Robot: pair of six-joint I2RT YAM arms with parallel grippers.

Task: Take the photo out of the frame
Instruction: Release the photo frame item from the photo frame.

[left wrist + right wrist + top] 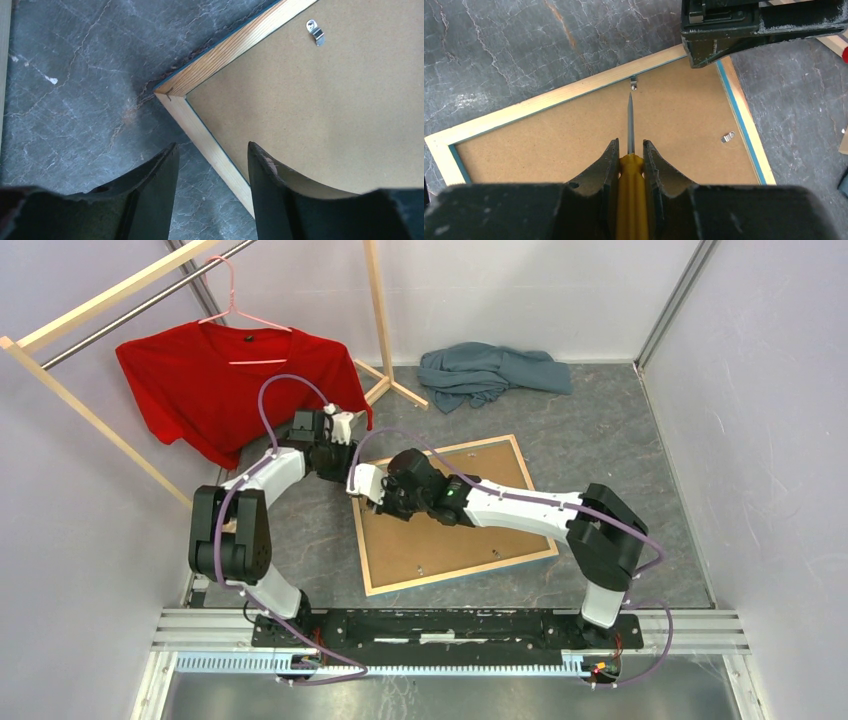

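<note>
The frame (460, 572) lies face down on the grey floor, showing its pale wood back edges and thin blue lip. A plain brown backing board (430, 545) fills it, so the photo is hidden. My right gripper (630, 142) is shut on a yellow-handled screwdriver (630, 190). The blade points at a small metal clip (634, 83) by the frame's edge, its tip just short of it. My left gripper (212, 147) hangs open and empty above the frame's wood rim (220, 52) near a corner, one finger over the floor and one over the board (325, 100).
A second metal clip (727, 136) sits near the adjoining frame edge, and another (315, 31) shows in the left wrist view. A red T-shirt (225, 380) hangs on a wooden clothes rack (385, 380) at the back left. A grey-blue cloth (490, 370) lies crumpled behind the frame.
</note>
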